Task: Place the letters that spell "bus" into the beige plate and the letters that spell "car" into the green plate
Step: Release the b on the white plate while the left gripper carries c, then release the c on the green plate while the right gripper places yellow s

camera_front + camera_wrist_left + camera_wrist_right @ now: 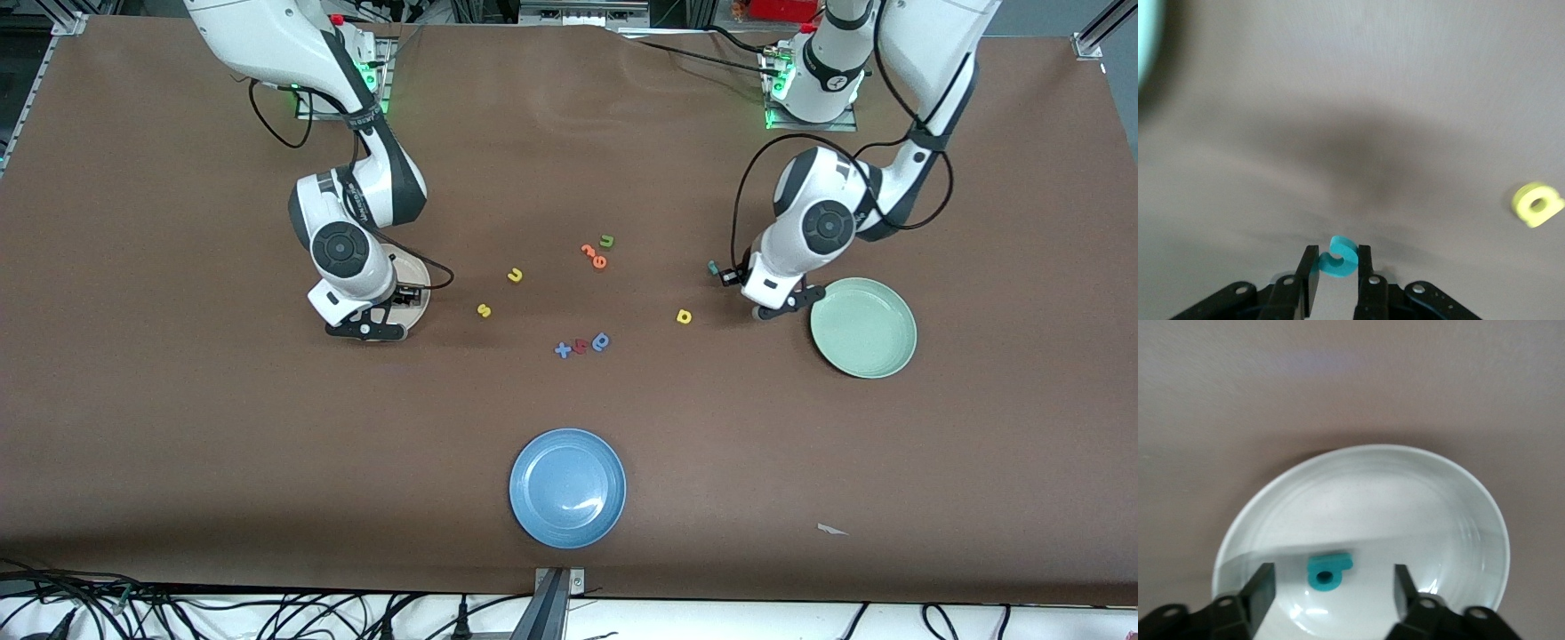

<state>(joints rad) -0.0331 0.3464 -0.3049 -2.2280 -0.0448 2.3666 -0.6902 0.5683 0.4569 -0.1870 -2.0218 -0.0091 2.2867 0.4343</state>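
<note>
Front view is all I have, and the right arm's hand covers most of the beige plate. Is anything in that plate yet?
Observer: Yes. The right wrist view shows the teal "b" lying flat in the beige plate.
Operator: Is the right gripper gripping it?
Observer: No. That gripper is over the plate with its fingers open, and the "b" lies free between them.
Operator: And the left gripper, beside the green plate?
Observer: It is shut on the teal "c", pinched between its fingers. The yellow "a" lies on the table close by.
</note>
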